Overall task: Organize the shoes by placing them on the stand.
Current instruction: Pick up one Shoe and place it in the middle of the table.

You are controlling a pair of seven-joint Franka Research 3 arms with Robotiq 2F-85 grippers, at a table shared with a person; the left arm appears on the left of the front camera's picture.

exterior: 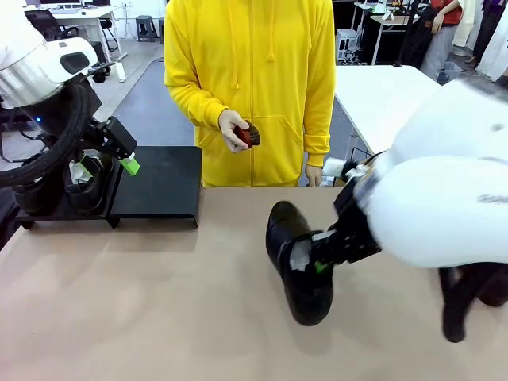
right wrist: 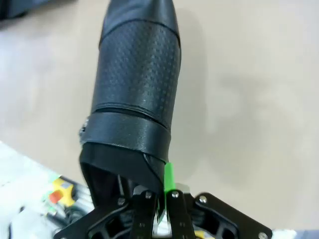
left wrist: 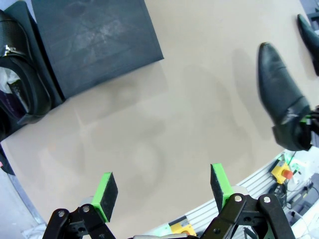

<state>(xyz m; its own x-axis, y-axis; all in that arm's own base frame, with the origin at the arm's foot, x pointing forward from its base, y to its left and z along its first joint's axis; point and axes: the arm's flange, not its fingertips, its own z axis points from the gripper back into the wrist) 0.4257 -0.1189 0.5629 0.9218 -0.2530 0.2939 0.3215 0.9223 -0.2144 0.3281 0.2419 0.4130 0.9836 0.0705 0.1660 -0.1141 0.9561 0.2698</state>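
**Held shoe** (exterior: 300, 266): black, mid-counter, well apart from the stand. The right fingers (right wrist: 168, 175) are clamped shut on its heel collar, probably so the toe hangs free to lead onto a platform. Whether the sole touches the counter (exterior: 159, 317) cannot be told.

**Stand** (exterior: 159, 184): far left of the counter. The left platforms carry shelved shoes (exterior: 83, 181); the right platform is bare, the likely destination.

**Left fingers** (left wrist: 105, 191): spread wide, gripping nothing, over the counter beside the stand, seemingly parked out of the way.

**Spare shoe** (left wrist: 310, 35): on the counter beyond the held one.

**Views:**
- The right wrist view gives the pinch on the collar, which the front view also shows.
- The left wrist view gives a shelved shoe's buckle and the platform top.
- The front view gives a person's hand (exterior: 236, 129) holding a small dark-red object.
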